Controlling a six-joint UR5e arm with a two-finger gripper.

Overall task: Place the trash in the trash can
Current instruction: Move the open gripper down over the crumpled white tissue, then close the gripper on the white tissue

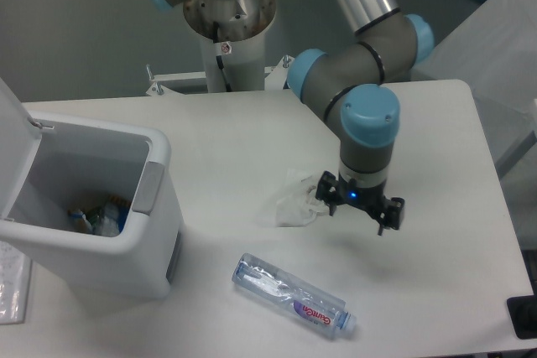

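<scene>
black two-finger gripper hangs just above the white table, fingers spread wide, holding nothing. crumpled clear-whitish plastic wrapper lies on the table at its left finger, contact not discernible. clear plastic bottle with blue-and-red label and white cap lies on its side nearer the front edge. white boxy plastic bin stands at left, lid up, scraps inside.

We see our arm reach down from the upper middle of the view, its silver tube ending in grey joints with blue caps. Our wrist points straight down. Our gripper hangs below it with both dark fingers spread apart, nothing between them, a small blue light glowing on its body.
</scene>
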